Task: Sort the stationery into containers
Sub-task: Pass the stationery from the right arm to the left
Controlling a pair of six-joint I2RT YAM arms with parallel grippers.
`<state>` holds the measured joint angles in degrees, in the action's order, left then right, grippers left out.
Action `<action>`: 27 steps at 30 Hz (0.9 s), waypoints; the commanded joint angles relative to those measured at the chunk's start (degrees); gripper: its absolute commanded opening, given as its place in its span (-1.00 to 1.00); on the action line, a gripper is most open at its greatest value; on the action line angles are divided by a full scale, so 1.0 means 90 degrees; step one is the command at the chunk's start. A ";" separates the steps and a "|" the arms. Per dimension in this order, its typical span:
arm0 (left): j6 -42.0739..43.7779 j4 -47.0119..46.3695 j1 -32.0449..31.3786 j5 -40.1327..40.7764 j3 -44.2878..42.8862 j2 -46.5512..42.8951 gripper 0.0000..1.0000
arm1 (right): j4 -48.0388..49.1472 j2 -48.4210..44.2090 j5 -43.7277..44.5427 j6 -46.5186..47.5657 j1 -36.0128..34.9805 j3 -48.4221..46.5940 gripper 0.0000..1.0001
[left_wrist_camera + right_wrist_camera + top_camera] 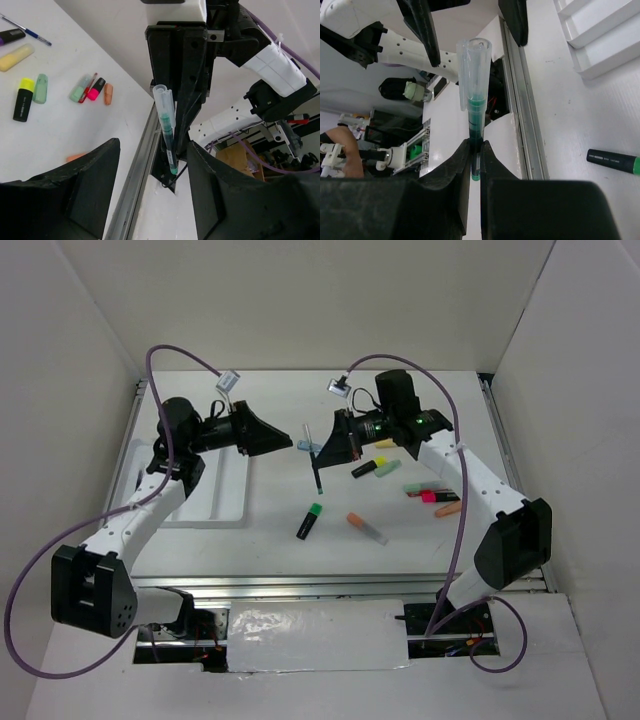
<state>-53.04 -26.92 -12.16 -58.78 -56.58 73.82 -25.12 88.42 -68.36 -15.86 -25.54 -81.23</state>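
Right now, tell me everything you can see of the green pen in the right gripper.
The green pen is thin, with a clear plastic cap over a green barrel. The right gripper pinches it near the middle, so it juts out on both sides, in mid-air, near the open left gripper, which isn't touching it.

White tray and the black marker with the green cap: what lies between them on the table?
Nothing. The top view shows only bare tabletop between the white tray and the black marker with the green cap.
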 commanded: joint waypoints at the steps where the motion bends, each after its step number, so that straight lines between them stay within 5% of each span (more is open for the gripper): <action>1: -0.0387 -0.0751 -0.0113 -0.0177 -0.0148 0.0118 0.36 | 0.0389 -0.0069 -0.0178 -0.0142 -0.0121 -0.0446 -1.00; 18: -0.0923 -0.1823 -0.0367 -0.0177 -0.0013 0.0381 0.32 | 0.0721 0.0507 -0.0286 -0.0504 -0.0375 -0.0720 -1.00; 23: -0.0768 -0.1619 -0.0396 -0.0129 -0.0003 0.0401 -0.01 | 0.0712 0.0585 -0.0266 -0.0474 -0.0492 -0.0818 -1.00; 27: -0.0495 -0.1035 -0.0377 -0.0129 -0.0042 0.0352 -0.47 | 0.0721 0.0566 -0.0256 -0.0465 -0.0492 -0.0808 -0.90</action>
<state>-60.01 -36.95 -15.31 -59.24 -56.55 77.47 -21.56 93.54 -69.76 -19.66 -29.56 -85.86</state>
